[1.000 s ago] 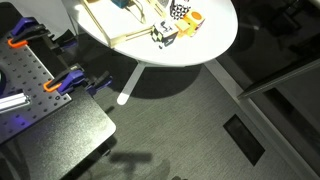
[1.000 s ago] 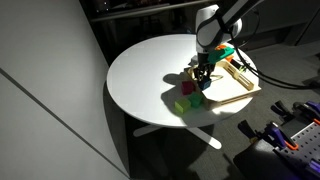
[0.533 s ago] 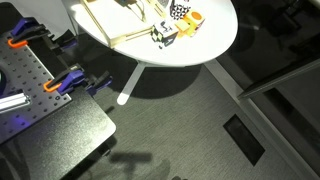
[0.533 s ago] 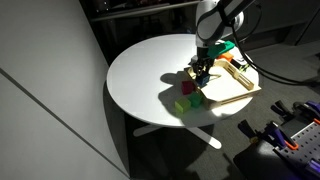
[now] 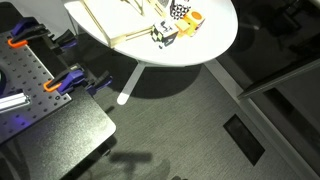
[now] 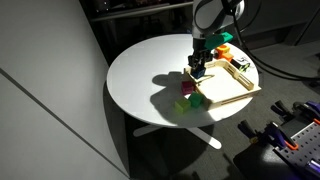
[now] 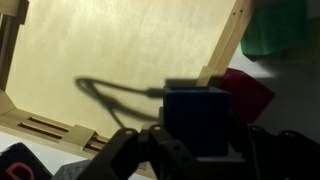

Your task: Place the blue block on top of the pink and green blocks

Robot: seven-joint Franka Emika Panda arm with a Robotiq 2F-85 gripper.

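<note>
My gripper (image 6: pixel 198 70) is shut on the blue block (image 7: pixel 198 118), which fills the space between the dark fingers (image 7: pixel 198 148) in the wrist view. It hangs above the edge of the wooden tray (image 6: pixel 230 88). The pink block (image 6: pixel 186 88) and the green block (image 6: pixel 196 101) sit side by side on the white round table (image 6: pixel 140 75), just outside the tray. In the wrist view the pink block (image 7: pixel 250 92) lies right beside the held block, with the green block (image 7: pixel 277 30) beyond it.
A black-and-white patterned cube (image 5: pixel 164 34), a dotted piece (image 5: pixel 179 11) and an orange piece (image 5: pixel 193 17) lie near the table edge. The tray's raised wooden rim (image 7: pixel 228 45) runs beside the blocks. Clamps (image 5: pixel 62 82) and a black bench stand off the table.
My gripper has risen and shifted slightly back over the tray edge, carrying the blue block. The pink and green blocks have not moved.
</note>
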